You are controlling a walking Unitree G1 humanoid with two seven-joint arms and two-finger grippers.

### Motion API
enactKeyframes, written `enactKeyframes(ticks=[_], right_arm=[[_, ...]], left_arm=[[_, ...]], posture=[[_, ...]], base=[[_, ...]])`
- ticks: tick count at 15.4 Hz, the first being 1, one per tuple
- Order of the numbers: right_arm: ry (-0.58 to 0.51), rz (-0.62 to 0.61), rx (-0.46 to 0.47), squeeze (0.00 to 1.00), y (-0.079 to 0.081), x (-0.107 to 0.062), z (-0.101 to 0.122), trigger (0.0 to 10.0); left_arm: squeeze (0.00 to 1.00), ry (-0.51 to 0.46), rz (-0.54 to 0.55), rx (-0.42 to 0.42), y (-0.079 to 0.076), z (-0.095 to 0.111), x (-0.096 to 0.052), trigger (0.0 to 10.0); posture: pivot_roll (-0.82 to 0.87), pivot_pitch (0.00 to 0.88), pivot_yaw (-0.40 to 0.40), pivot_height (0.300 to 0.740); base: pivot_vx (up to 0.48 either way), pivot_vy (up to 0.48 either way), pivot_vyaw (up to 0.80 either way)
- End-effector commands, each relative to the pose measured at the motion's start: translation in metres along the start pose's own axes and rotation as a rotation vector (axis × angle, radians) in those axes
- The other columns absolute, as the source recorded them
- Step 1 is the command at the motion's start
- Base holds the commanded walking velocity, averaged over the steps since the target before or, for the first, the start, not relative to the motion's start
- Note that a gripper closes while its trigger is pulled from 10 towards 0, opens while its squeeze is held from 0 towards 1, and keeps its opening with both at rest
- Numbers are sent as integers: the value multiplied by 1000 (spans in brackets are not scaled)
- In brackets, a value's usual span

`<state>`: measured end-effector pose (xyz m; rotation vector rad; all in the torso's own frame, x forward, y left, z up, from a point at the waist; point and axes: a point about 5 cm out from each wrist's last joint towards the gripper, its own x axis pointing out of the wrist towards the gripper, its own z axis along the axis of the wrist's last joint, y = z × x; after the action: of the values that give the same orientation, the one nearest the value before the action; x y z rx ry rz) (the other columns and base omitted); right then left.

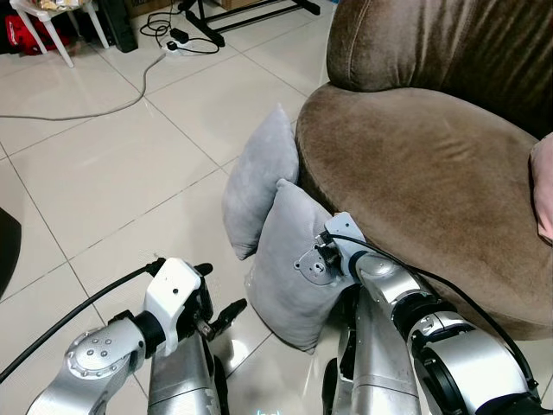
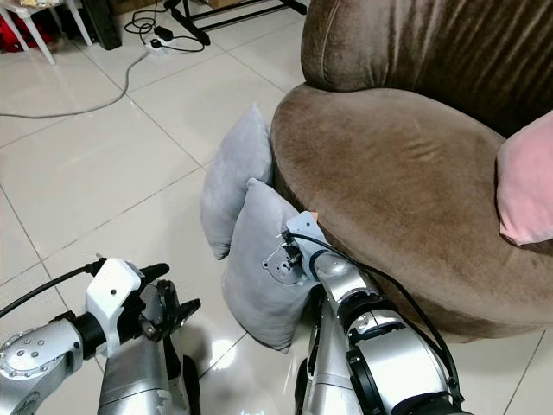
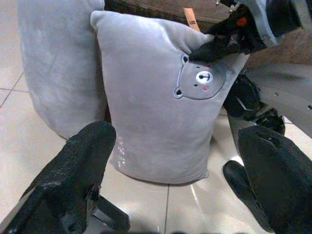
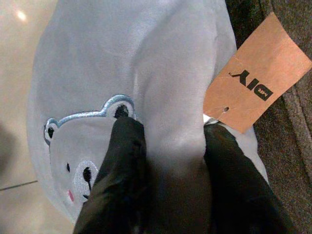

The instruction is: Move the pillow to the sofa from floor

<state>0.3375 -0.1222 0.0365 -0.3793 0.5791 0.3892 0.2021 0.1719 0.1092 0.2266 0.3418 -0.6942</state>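
Two grey pillows stand on the tiled floor, leaning against the front of the brown sofa (image 1: 432,164). The nearer pillow (image 1: 285,281) carries an embroidered bear face (image 3: 200,80) and an orange tag (image 4: 256,80). My right gripper (image 4: 170,131) is shut on a fold of this pillow near its upper edge, one black finger (image 4: 119,165) on each side of the fold. My left gripper (image 1: 220,292) hangs open low over the floor, a short way in front of the same pillow and apart from it. The second pillow (image 1: 259,177) stands just behind the first.
A pink cushion (image 2: 527,181) lies at the right end of the sofa seat. Cables and a power strip (image 1: 173,43) run across the far floor near a black stand (image 1: 233,17) and white chair legs (image 1: 43,30). Bare tiles (image 1: 112,173) lie to the left.
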Motion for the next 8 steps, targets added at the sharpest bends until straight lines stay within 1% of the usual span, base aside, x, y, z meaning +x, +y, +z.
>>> enactKeyframes(ticks=[1, 5, 6, 7, 8], right_arm=[[52, 24, 29, 0, 6, -1, -16, 0], [30, 67, 18, 0, 10, 0, -14, 0], [-29, 106, 52, 0, 10, -1, -9, 0], [-77, 133, 82, 0, 9, -2, -5, 0], [-111, 147, 99, 0, 5, -4, -5, 0]], left_arm=[[0, 9, -11, 7, -2, -3, 2, 10000], [0, 6, -3, 11, 0, -4, 6, 10000], [0, -14, 50, 42, 5, -2, 10, 10000], [0, -30, 97, 68, 9, 1, 14, 10000], [0, -53, 131, 67, 12, 5, 16, 10000]], posture=[[37, 92, -26, 472], [31, 64, -26, 472], [32, 6, -36, 472], [32, 0, -38, 472], [31, 0, -41, 472]], base=[[0, 0, 0], [0, 0, 0], [0, 0, 0], [0, 0, 0], [0, 0, 0]])
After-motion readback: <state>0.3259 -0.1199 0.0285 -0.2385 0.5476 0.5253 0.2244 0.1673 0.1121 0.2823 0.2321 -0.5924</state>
